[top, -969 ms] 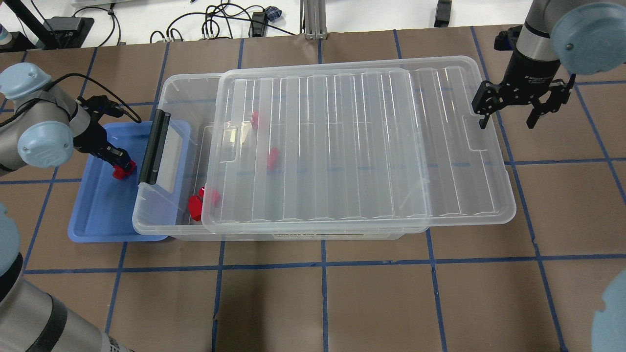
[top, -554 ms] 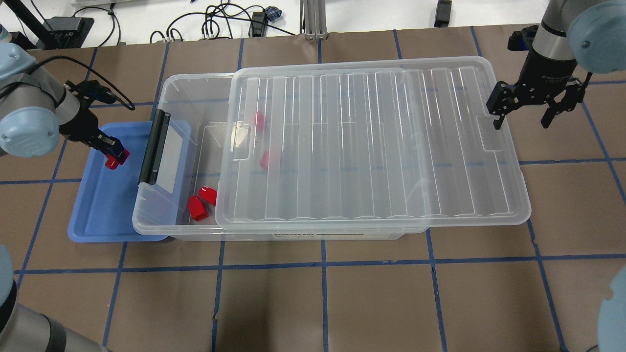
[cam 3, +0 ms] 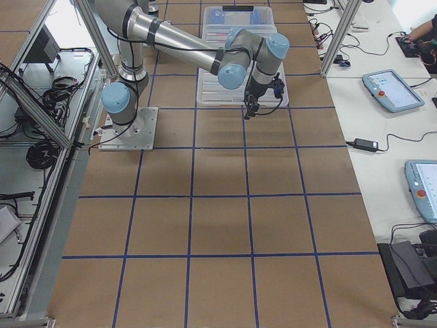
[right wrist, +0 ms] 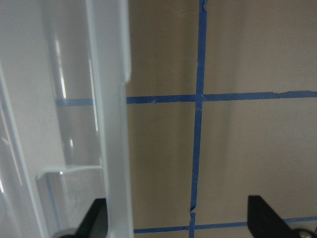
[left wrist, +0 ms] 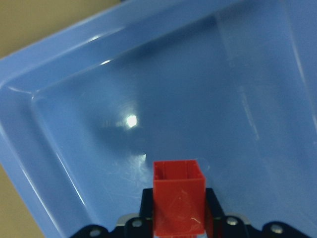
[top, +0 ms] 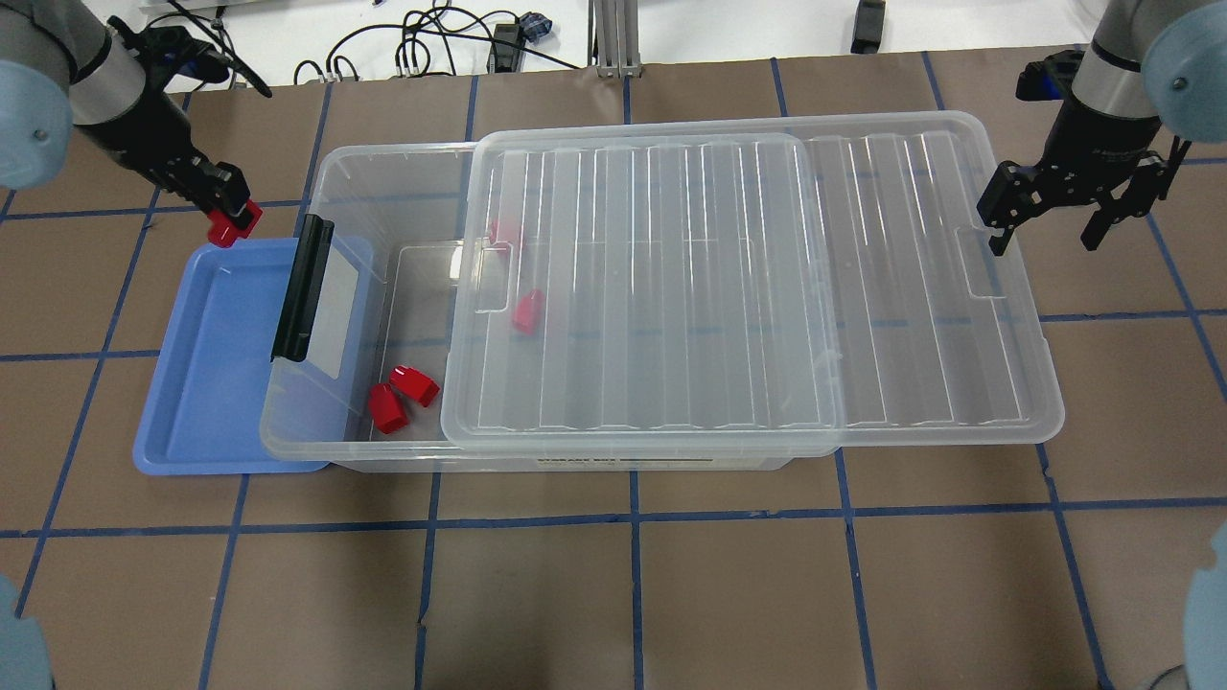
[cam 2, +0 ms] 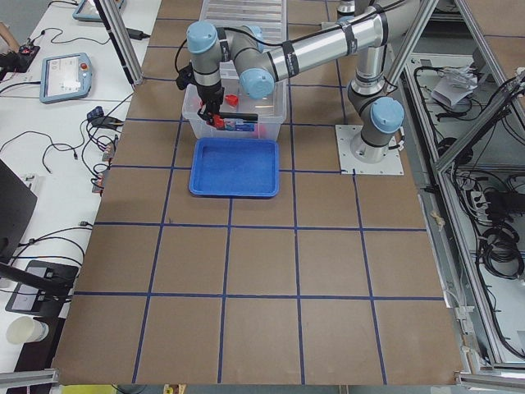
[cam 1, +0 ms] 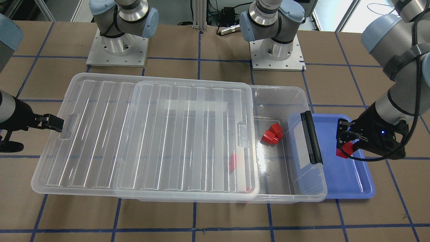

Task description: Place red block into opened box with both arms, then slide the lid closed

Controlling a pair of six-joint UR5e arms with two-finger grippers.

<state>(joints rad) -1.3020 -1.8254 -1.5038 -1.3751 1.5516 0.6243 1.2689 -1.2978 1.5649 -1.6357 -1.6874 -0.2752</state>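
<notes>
My left gripper [top: 230,213] is shut on a red block [top: 226,230], held in the air over the far edge of the blue tray [top: 211,383]; the left wrist view shows the block [left wrist: 178,203] between the fingers. The clear box [top: 335,192] is open at its left part, by the black handle [top: 302,287]. Several red blocks [top: 388,412] lie inside. The lid [top: 729,287] sits shifted right and overhangs the box. My right gripper [top: 1045,235] is open at the lid's right end, one finger [right wrist: 96,220] against the rim [right wrist: 111,124].
The blue tray lies against the box's handle end, partly under it. The two arm bases [cam 1: 117,50] stand in front of the box. Cables [top: 412,48] lie beyond the table's far edge. Bare brown table with blue tape lines lies in front of the box.
The lid has slid right along with my right gripper, uncovering more of the box. My left gripper has lifted the red block out of the tray and moved it toward the far side.
</notes>
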